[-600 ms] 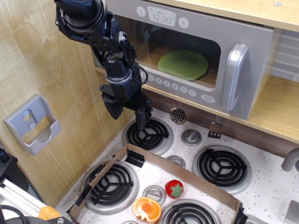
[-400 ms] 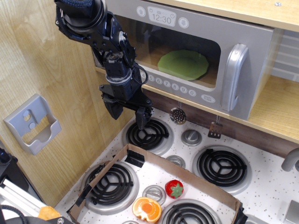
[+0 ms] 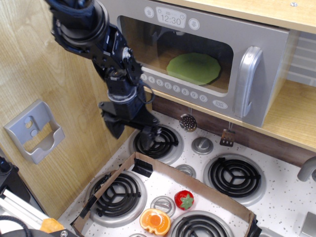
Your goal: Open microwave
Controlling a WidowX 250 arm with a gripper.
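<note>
Fingers (image 3: pixel 149 134) empty, gap can't be judged, hovering over far-left burner (image 3: pixel 156 141). Microwave (image 3: pixel 197 59) door shut, handle (image 3: pixel 247 81) untouched, well right. Nothing done yet.

The grey microwave (image 3: pixel 197 59) sits on a wooden shelf at the far side, its door shut, a clock panel (image 3: pixel 171 19) reading 12:30 above the window and a green plate (image 3: pixel 193 68) visible inside. The silver vertical handle (image 3: pixel 247 81) stands at the door's right edge. The black gripper (image 3: pixel 148 134) hangs well left of that handle, pointing down over the far-left burner (image 3: pixel 157 142) (whether its fingers are parted cannot be told). Nearer, a cardboard tray (image 3: pixel 197 183) lies across the stovetop with a toy strawberry (image 3: pixel 184 199) and an orange half (image 3: pixel 155 220) in it.
</note>
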